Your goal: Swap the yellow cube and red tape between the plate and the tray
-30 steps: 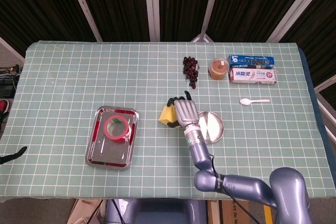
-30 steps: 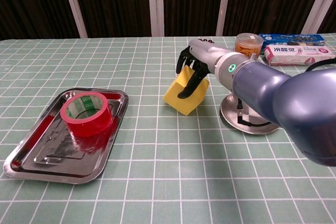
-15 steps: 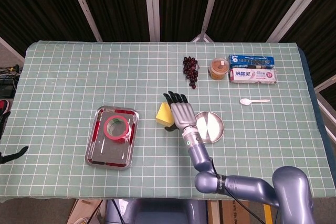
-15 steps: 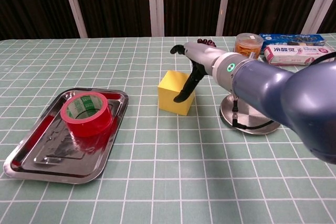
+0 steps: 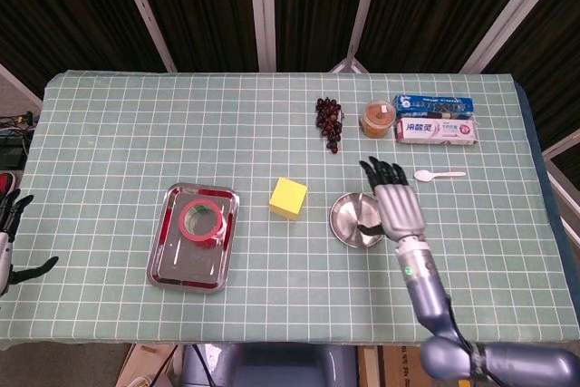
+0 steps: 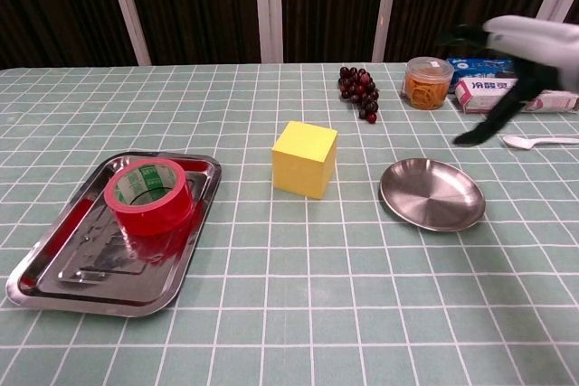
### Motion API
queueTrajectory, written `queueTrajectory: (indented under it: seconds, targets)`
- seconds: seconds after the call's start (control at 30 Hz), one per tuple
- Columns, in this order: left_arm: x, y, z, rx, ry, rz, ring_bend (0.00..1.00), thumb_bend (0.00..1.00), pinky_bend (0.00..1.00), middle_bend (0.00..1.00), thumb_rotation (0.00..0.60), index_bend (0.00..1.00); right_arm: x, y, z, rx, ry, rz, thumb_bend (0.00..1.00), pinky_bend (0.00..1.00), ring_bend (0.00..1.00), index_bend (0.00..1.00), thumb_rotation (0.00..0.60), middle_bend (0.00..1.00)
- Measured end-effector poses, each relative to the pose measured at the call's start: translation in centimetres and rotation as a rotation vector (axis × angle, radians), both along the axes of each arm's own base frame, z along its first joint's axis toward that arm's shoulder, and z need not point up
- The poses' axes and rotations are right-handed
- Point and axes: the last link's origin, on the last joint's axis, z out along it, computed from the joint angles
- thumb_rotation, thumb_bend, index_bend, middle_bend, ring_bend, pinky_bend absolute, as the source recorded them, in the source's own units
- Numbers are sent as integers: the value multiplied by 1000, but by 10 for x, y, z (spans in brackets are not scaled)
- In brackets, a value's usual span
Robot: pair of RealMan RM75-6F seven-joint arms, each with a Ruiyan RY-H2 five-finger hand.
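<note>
The yellow cube (image 5: 289, 197) (image 6: 305, 158) stands on the tablecloth between the tray and the plate, free of any hand. The red tape roll (image 5: 201, 220) (image 6: 147, 194) lies in the steel tray (image 5: 168, 260) (image 6: 63, 279) at the left. The round steel plate (image 5: 348, 227) (image 6: 431, 194) holds nothing. My right hand (image 5: 393, 199) (image 6: 507, 51) hovers over the plate's right side, fingers spread, holding nothing. My left hand (image 5: 9, 244) shows at the far left edge of the head view, off the table, fingers apart and holding nothing.
At the back sit a bunch of dark grapes (image 5: 329, 120) (image 6: 359, 90), a small jar (image 5: 378, 118) (image 6: 427, 82) and toothpaste boxes (image 5: 435, 123) (image 6: 499, 86). A white spoon (image 5: 438, 174) (image 6: 541, 141) lies right of the plate.
My right hand let go of the cube, which settled flat on the cloth, then swung right past the plate. The left hand has shifted slightly further into view at the left edge.
</note>
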Motion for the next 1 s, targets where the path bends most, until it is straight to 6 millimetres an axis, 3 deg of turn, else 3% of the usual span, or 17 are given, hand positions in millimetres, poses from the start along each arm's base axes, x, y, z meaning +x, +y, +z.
queueTrajectory:
  seconds: [0.23, 0.37, 0.7, 1.0]
  targets:
    - [22, 28, -11, -91, 52, -77, 0, 0, 0, 0, 600, 108, -78, 91, 42, -81, -30, -50, 0, 0, 0, 33, 600, 0]
    - [37, 50, -23, -188, 71, -98, 0, 0, 0, 0, 600, 107, -108, 130, 66, -128, -15, -116, 0, 0, 0, 33, 600, 0]
    - [85, 104, -78, -421, 83, -135, 0, 0, 0, 0, 600, 104, -117, 137, 79, -190, -47, -124, 0, 0, 0, 33, 600, 0]
    - [115, 120, -138, -513, 26, -166, 0, 0, 0, 0, 600, 103, -123, 135, 81, -198, -28, -149, 0, 0, 0, 33, 600, 0]
